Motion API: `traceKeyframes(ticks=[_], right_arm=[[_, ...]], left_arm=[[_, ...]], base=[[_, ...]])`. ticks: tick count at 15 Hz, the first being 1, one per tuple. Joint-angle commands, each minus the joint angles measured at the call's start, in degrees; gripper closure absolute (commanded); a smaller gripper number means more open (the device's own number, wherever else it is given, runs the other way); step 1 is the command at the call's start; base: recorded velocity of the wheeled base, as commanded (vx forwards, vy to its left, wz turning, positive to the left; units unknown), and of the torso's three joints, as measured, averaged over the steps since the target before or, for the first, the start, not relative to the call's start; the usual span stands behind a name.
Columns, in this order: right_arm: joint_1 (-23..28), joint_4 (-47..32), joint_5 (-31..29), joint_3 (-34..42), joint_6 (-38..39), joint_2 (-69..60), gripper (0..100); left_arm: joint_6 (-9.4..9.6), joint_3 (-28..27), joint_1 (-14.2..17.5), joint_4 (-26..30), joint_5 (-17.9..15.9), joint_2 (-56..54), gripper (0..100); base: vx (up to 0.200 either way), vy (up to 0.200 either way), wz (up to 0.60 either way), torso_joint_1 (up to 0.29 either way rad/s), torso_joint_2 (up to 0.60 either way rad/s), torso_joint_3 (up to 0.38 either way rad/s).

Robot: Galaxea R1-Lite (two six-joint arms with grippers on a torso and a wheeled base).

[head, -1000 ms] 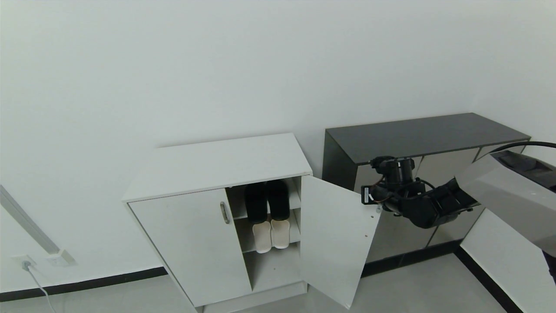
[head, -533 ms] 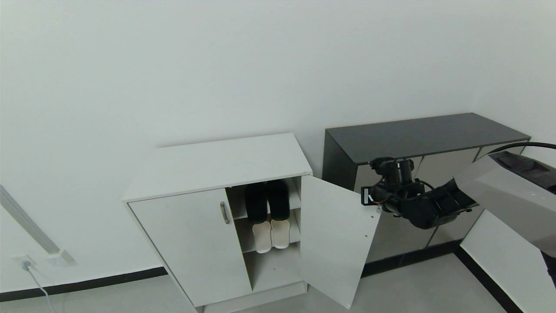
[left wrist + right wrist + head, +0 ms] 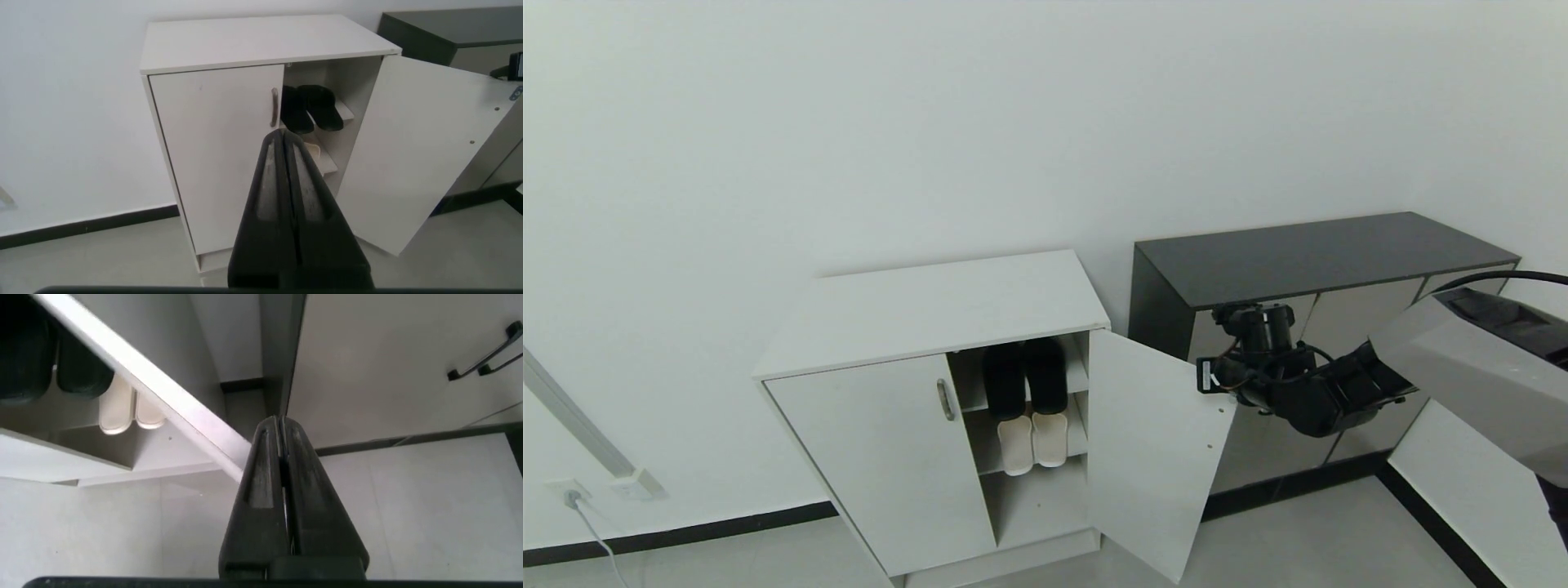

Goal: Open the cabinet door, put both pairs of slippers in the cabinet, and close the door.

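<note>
The white cabinet [image 3: 931, 310] stands against the wall with its left door [image 3: 882, 457] closed and its right door [image 3: 1152, 449] swung open. Inside, a black pair of slippers [image 3: 1023, 377] lies on the upper shelf and a white pair of slippers [image 3: 1032, 441] on the shelf below. My right gripper [image 3: 282, 423] is shut and empty, its tips against the open door's outer edge [image 3: 163, 400]; in the head view the right gripper [image 3: 1223, 384] sits at that door's upper outer corner. My left gripper [image 3: 282, 137] is shut and empty, held well in front of the cabinet [image 3: 245, 49].
A dark sideboard [image 3: 1323, 253] with grey doors stands right of the cabinet, just behind the open door. The closed door has a metal handle [image 3: 945, 399]. A wall socket with a cable [image 3: 568, 492] is at the lower left. Grey floor [image 3: 1298, 539] lies in front.
My right arm has shifted a little to the left and down, against the open door's edge. The door and the slippers look unmoved.
</note>
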State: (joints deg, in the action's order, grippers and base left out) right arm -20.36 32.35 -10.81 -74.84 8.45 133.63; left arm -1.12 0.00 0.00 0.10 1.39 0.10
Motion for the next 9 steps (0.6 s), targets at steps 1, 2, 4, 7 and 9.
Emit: traceKeyframes(ticks=[1,2,4,7,9], right_arm=[[-1.53,0.08,0.00,1.27,-0.01,-0.30,100],[-2.32,0.17,0.00,1.80,0.08,-0.83,100],[-4.95,0.08,-0.09,4.00,1.04,-3.56,100],[-8.47,0.08,0.00,7.34,1.92,-7.16,100],[-11.46,0.17,0.00,9.45,2.10,-8.83,100]], left_arm=[[-0.02,0.00,0.00,-0.01,0.02,-0.01,100],[0.07,0.00,0.00,-0.01,0.02,-0.01,100],[0.07,0.00,0.00,-0.01,0.02,-0.01,100],[0.07,0.00,0.00,-0.01,0.02,-0.01,100],[-0.02,0.00,0.00,-0.01,0.02,-0.01,100]], base=[[0.000,0.000,0.00,0.000,0.00,0.000],[0.000,0.000,0.00,0.000,0.00,0.000],[0.000,0.000,0.00,0.000,0.00,0.000],[0.000,0.000,0.00,0.000,0.00,0.000],[0.000,0.000,0.00,0.000,0.00,0.000]])
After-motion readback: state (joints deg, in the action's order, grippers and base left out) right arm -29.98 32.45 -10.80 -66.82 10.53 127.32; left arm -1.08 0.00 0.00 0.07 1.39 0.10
